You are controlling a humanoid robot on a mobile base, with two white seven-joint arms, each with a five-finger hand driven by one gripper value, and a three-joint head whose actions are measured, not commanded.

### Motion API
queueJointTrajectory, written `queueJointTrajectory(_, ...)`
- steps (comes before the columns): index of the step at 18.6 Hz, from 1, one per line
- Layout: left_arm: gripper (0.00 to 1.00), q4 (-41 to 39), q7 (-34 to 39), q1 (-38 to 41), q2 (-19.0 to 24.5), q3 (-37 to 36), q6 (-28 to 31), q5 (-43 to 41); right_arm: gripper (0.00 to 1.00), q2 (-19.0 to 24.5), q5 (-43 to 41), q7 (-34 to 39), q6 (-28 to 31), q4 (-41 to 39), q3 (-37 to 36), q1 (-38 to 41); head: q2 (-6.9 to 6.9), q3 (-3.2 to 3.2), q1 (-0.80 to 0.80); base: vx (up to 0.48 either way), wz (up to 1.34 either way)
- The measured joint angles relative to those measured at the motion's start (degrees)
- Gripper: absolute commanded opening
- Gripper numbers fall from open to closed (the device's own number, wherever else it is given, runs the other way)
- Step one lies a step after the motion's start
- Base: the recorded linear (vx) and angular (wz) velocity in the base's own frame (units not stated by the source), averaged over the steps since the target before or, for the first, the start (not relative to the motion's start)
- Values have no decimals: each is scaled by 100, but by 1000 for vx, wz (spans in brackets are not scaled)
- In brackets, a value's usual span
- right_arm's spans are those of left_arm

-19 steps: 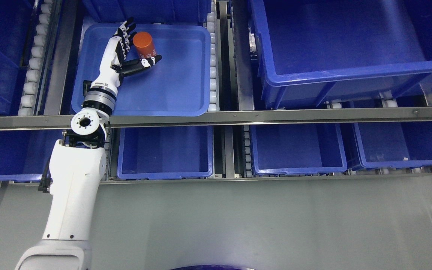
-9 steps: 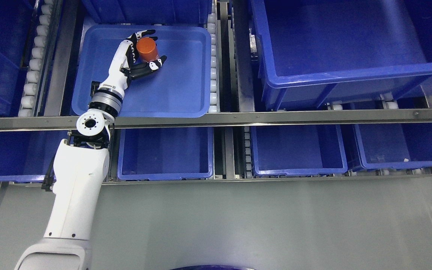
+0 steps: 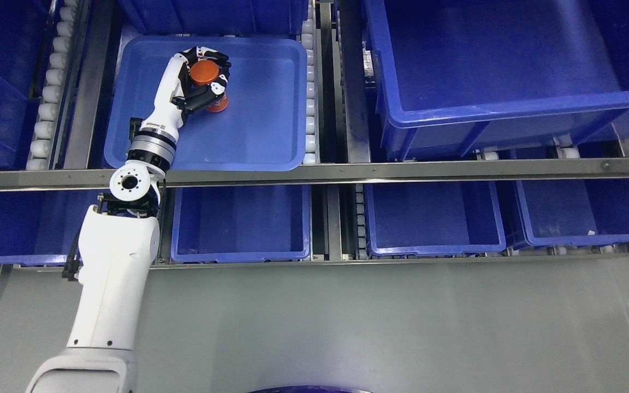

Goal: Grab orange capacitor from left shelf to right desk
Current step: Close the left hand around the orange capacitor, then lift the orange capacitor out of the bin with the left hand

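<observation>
Gripping orange capacitor [image 3: 205, 73] | left robot hand [image 3: 201, 82] fingers wrapped around it | inside shallow blue tray [image 3: 260, 136], upper shelf level

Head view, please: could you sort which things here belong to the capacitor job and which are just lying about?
Belongs to the job:
- orange cylindrical capacitor
- left robot hand, fingers closed around it
- shallow blue plastic tray under it

Just lying about:
- large deep blue plastic bin, upper right
- blue plastic bins on the lower shelf
- metal shelf rail

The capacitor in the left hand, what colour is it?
Orange capacitor, clearest in the head view.
</observation>
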Motion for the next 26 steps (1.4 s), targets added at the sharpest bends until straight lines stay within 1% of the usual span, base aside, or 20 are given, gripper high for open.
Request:
queueJointTrajectory(5, 1, -186, -202, 14, -139, 160, -47, 127, 100, 0, 0, 0, -1, 0, 0, 0, 0, 0, 0, 0, 0)
queueJointTrajectory(11, 2, -996, -375, 64, -236, 272, -78, 411, 100, 0, 0, -1, -21, 0, 0, -1, 0, 0, 0, -2, 4)
queueJointTrajectory(14, 3, -1349, -376, 114, -265, 305, -236, 473, 100, 0, 0, -1, -14, 0, 0, -1, 0, 0, 0, -35, -30)
queueJointTrajectory(20, 3, -1847, -339, 202, -304, 379, -387, 529, 100, 0, 0, -1, -1, 0, 0, 0, 0, 0, 0, -149, -105)
queueJointTrajectory(26, 3, -2125, -185, 221, -326, 400, -482, 545, 100, 0, 0, -1, 2, 0, 0, 2, 0, 0, 0, -220, -92)
